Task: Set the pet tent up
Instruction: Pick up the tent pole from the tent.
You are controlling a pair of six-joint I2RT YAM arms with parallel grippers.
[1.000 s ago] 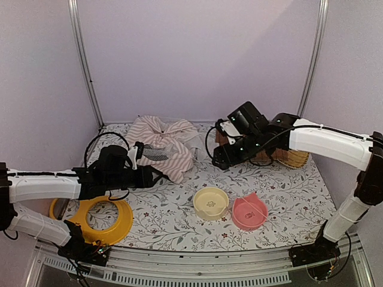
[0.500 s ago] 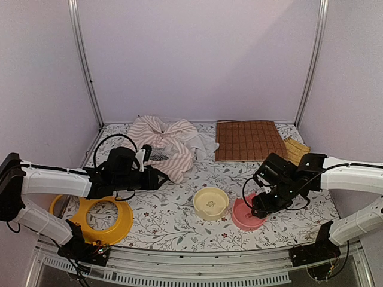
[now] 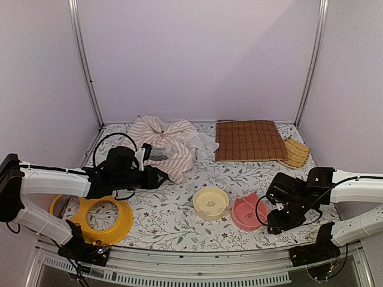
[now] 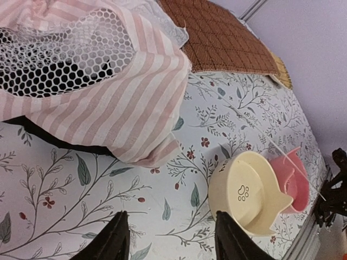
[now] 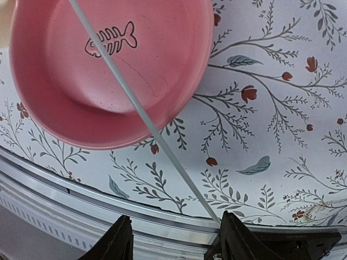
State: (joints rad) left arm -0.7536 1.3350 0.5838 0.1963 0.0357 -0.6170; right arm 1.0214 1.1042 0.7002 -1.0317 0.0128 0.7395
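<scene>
Pet tent: (image 3: pixel 163 145) collapsed; a crumpled heap of pink-and-white stripes and white mesh at the back left of the surface (image 3: pixel 173 224). Not standing.
Tent's neighbour: brown quilted mat (image 3: pixel 248 140) lies flat just to its right. The tent's white fabric edge reaches the mat's left edge.
Pole: one thin white pole (image 5: pixel 141 105) runs slantwise across the pink bowl (image 3: pixel 248 213) and down toward the front rail. Its far end is out of frame in the right wrist view.
Left claw: (image 4: pixel 171 219) released, fingers apart, nothing between them. It is raised over the flowered cloth, just in front of the tent's striped hem and not touching it.
Right claw: (image 5: pixel 174 218) released, fingers wide, at the front right, just beside the pink bowl and over the surface's front edge. The pole's near end comes to the inner side of one finger. Contact cannot be told, but it is not pinched between the two.
Bowls: cream bowl (image 3: pixel 210 202) with a paw print inside and the pink bowl with a fish-bone print inside sit side by side near the front. They do not touch. Both are well apart from the tent.
Other: yellow ring (image 3: pixel 122 224) lies flat at the front left, partly under the left arm. A woven yellow piece (image 3: pixel 296 152) lies at the mat's right corner.
</scene>
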